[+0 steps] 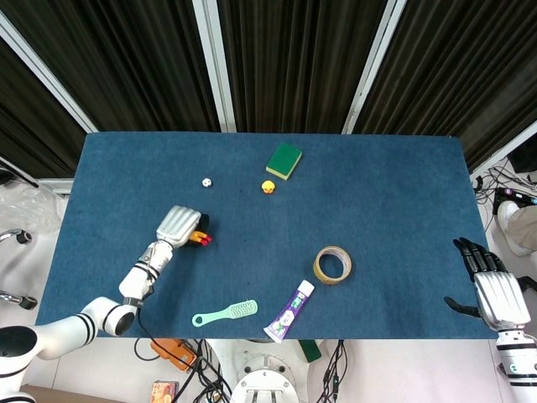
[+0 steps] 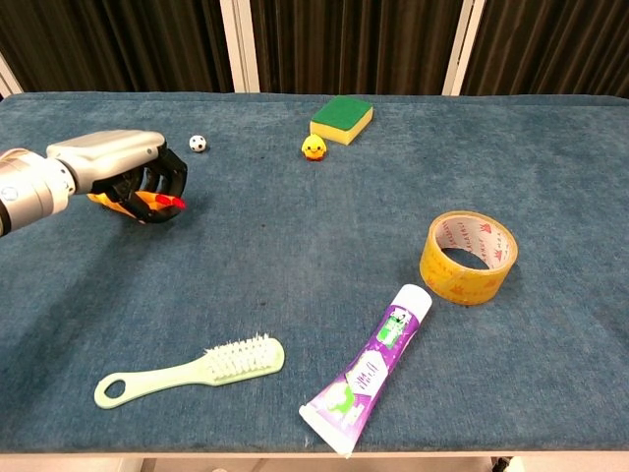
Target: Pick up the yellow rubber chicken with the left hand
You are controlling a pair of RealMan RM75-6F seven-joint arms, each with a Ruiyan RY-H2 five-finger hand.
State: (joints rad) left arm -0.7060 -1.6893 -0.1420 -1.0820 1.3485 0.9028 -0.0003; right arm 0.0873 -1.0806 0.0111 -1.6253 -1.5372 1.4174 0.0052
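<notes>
Chest view: the yellow rubber chicken (image 2: pixel 147 202) is clasped inside the left robot hand (image 2: pixel 133 175) (upper left), red feet pointing right; the right robot hand (image 1: pixel 489 280) lies far off, released.

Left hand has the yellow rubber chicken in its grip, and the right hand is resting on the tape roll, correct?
Not quite. The left hand does grip the yellow rubber chicken, but the right hand is not on the tape roll: the head view shows it at the table's far right edge, well apart from the roll and holding nothing.
</notes>
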